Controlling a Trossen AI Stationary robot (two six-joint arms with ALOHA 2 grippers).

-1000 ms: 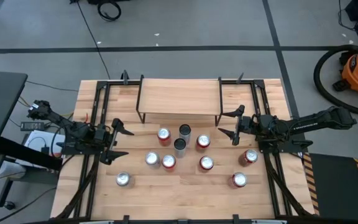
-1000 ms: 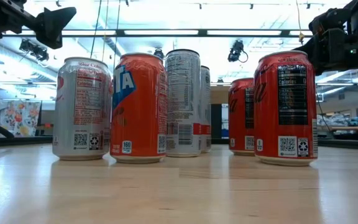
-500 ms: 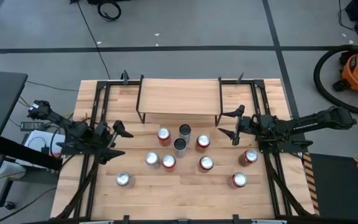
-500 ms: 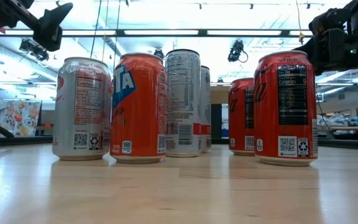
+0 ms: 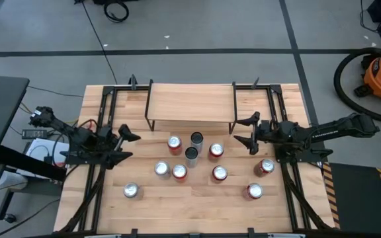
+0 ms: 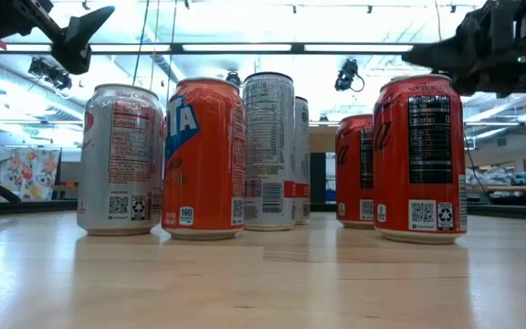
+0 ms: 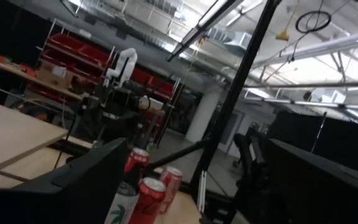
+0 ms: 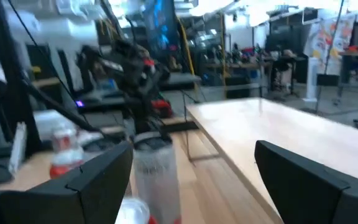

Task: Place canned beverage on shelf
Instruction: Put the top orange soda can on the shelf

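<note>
Cans stand upright on the tabletop (image 5: 197,198) in a loose cluster just in front of the shelf (image 5: 190,102), whose plank top is bare, so every can's long axis is vertical and calls for a level, sideways grasp. Your right gripper (image 5: 245,130), fingers spread wide and holding nothing, hovers with the nearest red can (image 5: 216,151) just off at about its 8 o'clock in the overhead view. Your left gripper (image 5: 122,145), also wide and empty, sits farther from its closest silver can (image 5: 161,168), toward its 4 o'clock.
</note>
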